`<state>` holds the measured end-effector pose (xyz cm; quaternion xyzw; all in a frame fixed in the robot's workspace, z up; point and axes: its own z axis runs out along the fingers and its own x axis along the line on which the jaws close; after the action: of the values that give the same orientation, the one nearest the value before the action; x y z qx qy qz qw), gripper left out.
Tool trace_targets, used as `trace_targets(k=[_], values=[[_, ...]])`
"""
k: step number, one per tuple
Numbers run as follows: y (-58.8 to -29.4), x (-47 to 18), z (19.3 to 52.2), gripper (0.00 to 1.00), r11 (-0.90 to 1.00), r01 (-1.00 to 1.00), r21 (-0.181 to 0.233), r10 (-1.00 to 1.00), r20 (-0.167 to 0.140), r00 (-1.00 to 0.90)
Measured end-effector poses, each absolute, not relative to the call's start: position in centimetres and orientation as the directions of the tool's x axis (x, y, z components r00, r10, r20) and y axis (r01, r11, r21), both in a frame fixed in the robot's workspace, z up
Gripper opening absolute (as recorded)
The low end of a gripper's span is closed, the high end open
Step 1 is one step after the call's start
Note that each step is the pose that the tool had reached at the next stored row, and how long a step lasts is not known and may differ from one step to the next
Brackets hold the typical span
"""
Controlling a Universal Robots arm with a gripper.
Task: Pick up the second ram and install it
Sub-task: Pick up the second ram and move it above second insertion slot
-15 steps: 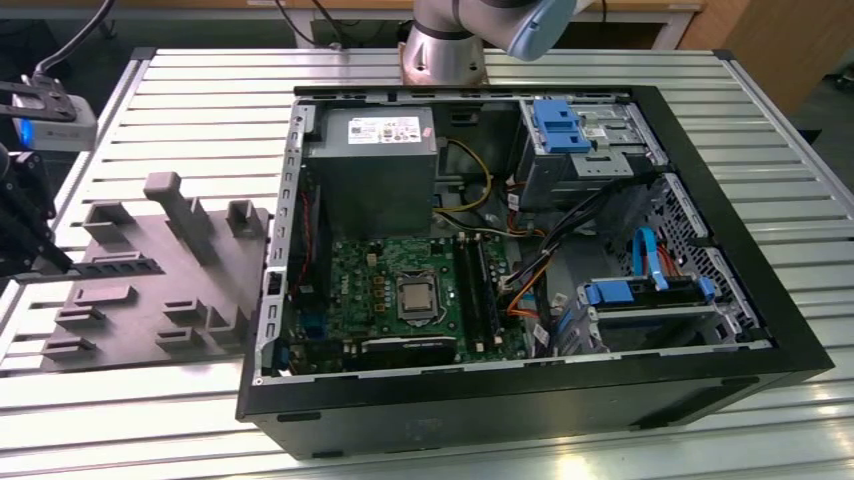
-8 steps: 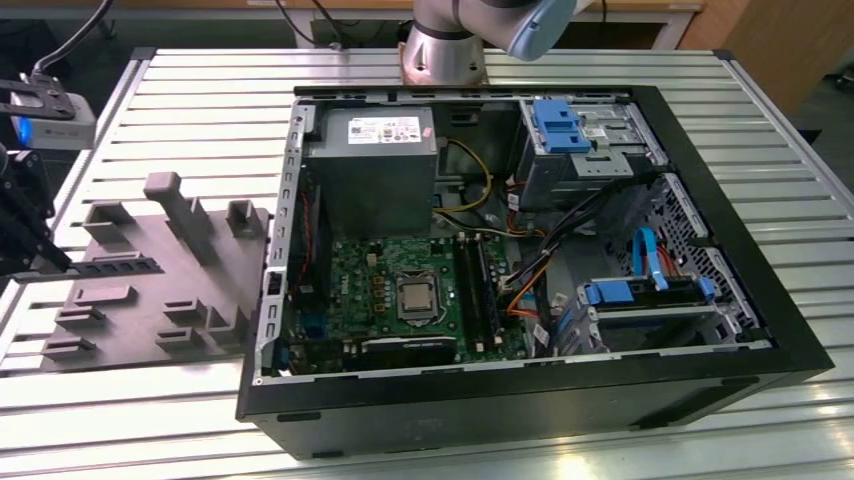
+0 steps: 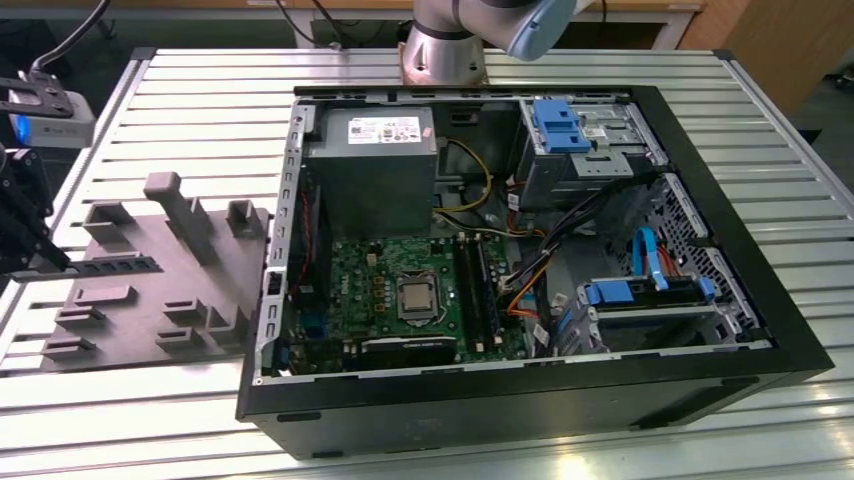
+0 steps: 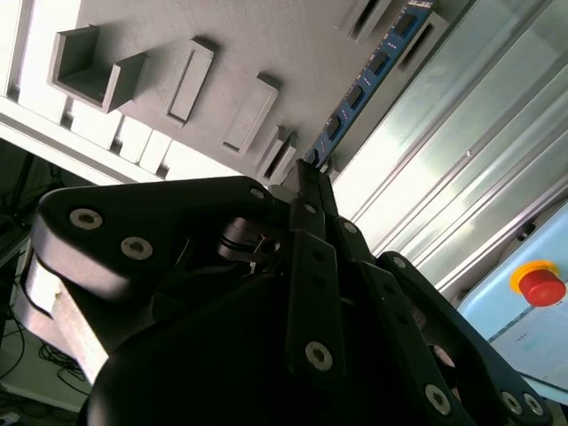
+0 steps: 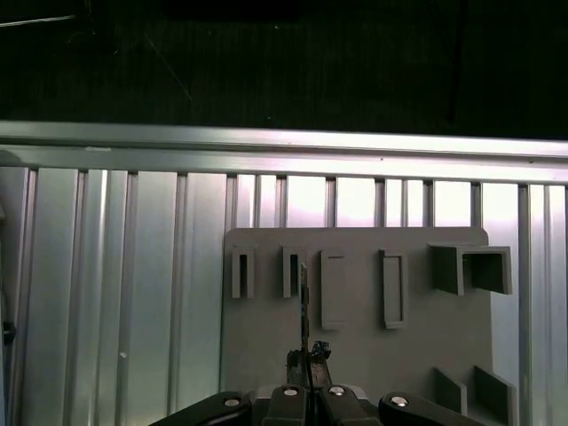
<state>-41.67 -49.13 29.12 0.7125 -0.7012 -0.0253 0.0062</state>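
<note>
One second ram (image 5: 303, 297) is held on edge above the grey tray (image 5: 373, 373), long axis pointed away from the gripper (image 5: 307, 357), whose fingers are closed on its near end.

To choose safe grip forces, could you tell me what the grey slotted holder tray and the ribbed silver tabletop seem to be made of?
The grey slotted holder tray looks like matte plastic, perhaps printed: uniform dull grey, no glare. The ribbed silver tabletop looks like bare brushed metal, likely aluminium: bright streaked reflections along its slats.
</note>
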Motion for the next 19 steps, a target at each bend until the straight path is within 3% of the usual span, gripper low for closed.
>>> trace_targets(k=[19], values=[[-49.13,-41.67,29.64,0.12,-0.017,-0.999,0.044,-1.000,-0.027,0.015]])
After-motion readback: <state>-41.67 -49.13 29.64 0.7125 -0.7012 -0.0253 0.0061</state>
